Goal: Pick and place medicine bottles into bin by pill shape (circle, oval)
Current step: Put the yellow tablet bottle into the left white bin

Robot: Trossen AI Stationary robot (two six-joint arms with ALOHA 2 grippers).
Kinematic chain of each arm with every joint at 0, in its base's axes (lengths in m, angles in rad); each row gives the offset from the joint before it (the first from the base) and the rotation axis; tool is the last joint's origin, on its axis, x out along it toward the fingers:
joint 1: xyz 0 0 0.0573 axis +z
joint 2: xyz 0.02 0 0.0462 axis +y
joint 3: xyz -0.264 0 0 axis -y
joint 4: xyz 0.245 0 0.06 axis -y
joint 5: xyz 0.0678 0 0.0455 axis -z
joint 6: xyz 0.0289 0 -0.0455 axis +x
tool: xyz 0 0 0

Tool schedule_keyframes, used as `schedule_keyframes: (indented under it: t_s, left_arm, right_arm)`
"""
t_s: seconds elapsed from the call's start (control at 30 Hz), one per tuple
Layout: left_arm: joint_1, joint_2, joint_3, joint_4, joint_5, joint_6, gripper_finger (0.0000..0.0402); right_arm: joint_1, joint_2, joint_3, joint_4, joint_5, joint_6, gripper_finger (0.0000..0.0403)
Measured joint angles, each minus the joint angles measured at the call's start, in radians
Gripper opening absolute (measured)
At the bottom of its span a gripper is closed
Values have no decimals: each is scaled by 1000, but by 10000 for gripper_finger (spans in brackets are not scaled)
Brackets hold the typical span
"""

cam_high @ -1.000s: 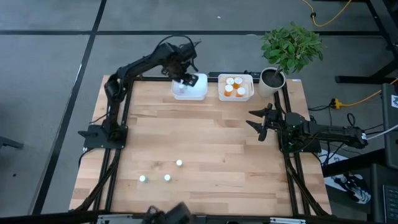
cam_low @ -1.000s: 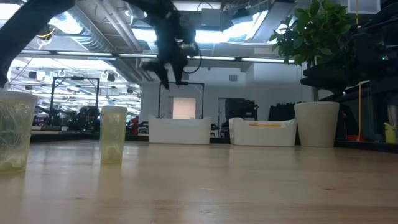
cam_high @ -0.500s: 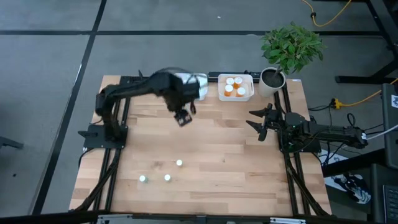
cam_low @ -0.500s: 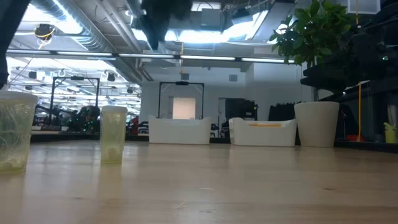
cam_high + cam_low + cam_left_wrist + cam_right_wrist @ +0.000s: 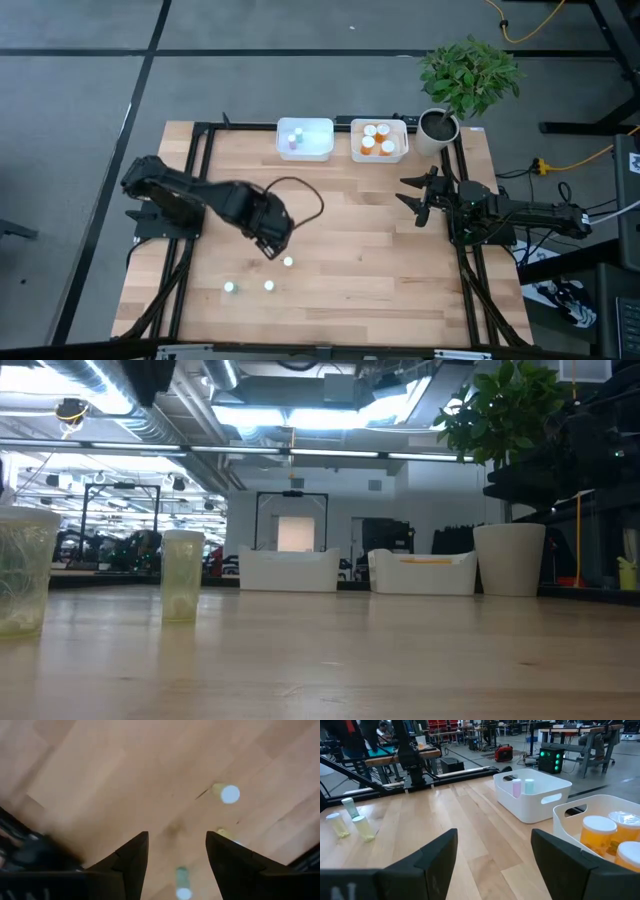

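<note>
Near vials: three tiny pale vials (image 5: 268,285) stand on the table (image 5: 350,250) at its near left, close together but apart from one another; the farthest of them (image 5: 288,262) sits just beside the left gripper.
How they will handle: judged very light, stiff and smooth plastic, narrow and easily tipped (a brushing finger could send one rolling); none looks fragile.
Where to hold: across the round body just under the cap, fingers coming straight down either side.
Left gripper: the left gripper (image 5: 176,851) hangs above the table just left of the farthest near vial, looking down on all three.
Left fingers: its fingers (image 5: 131,861) stand well apart with bare wood between them; they hold nothing and touch nothing.
Right gripper: the right gripper (image 5: 492,854) waits at the table's right edge, about mid-depth, facing across the table toward the bins.
Right fingers: spread wide (nothing between them), clear of the table.
Left bin: the white bin (image 5: 304,140) at the far edge, left of centre, holds two small vials (image 5: 521,786), one pink-topped, one pale green.
Right bin: the second white bin (image 5: 379,141), just right of the first, holds the orange bottles (image 5: 376,140) with white caps, packed close together.
Far corner: a potted plant (image 5: 465,85) stands beside the right bin.
Judgement: three vials are left to sort.
</note>
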Motion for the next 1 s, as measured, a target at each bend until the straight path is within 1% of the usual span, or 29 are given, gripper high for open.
schedule_keyframes:
  t_s: [0.1, 0.3, 0.4, 0.57, 0.63, 0.83, 1.0]
  left_arm:
    - [-40, 6, -80, 89, 5, -66, 191]
    - [-77, 11, -254, 446, 18, -53, 191]
    - [-91, 11, -306, 530, 19, -54, 191]
    - [-113, 11, -372, 558, 22, -61, 191]
    - [-123, 11, -384, 560, 41, -60, 191]
    - [-149, 12, -390, 574, 61, -54, 185]
    - [-143, 55, -390, 626, 68, -30, 183]
  right_arm:
    - [0, 0, 0, 0, 0, 1, 255]
    - [0, 0, 0, 0, 0, 1, 255]
    - [0, 0, 0, 0, 0, 1, 255]
    - [0, 0, 0, 0, 0, 1, 255]
    - [0, 0, 0, 0, 0, 1, 255]
    - [0, 0, 0, 0, 0, 0, 255]
    - [0, 0, 0, 0, 0, 0, 255]
